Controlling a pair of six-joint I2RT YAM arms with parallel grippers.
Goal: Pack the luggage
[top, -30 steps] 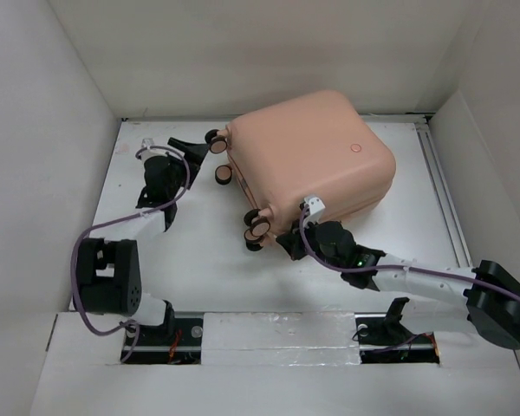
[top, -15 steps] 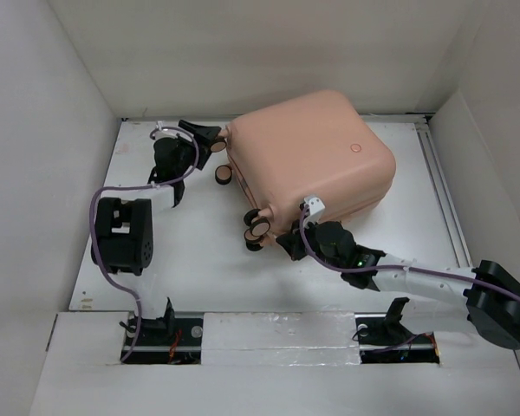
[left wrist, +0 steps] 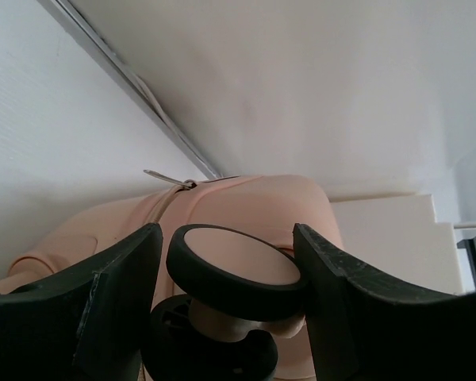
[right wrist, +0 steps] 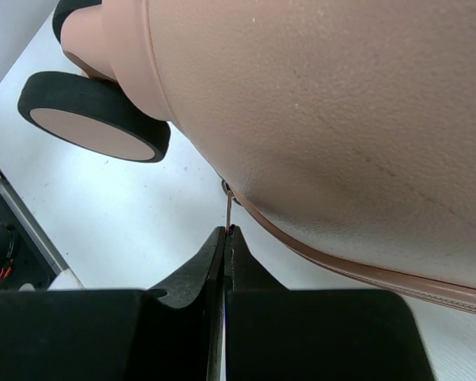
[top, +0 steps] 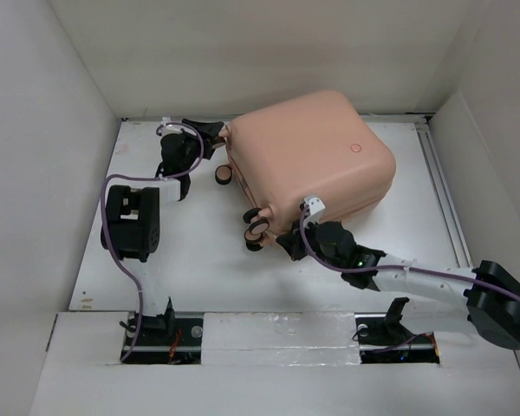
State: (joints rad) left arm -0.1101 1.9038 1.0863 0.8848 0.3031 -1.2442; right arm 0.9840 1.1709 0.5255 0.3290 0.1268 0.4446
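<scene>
Evidently at the zip stage, though cannot tell whether for opening or closing. Finds the luggage (top: 308, 160) shut and lying flat on one broad shell, at the far middle-to-right of the desk (top: 199, 260). Shows the right gripper (right wrist: 224, 238) at the near edge of the case, jaws pressed together on the thin metal zipper pull (right wrist: 228, 208), just where the seam rounds the corner beside a wheel. Shows the left gripper (left wrist: 226, 238) at the far-left corner, jaws closed on either side of another wheel (left wrist: 238, 274), gripping it. Probably calls next for steadying the case at that wheel while drawing the pull along the seam, with a firm pinch, since so slim a tab could slip out. Points the wheeled end left and slightly near, the opposite end toward the far right. Runs the long axis along that shallow diagonal, round button mark facing up near the right end.
</scene>
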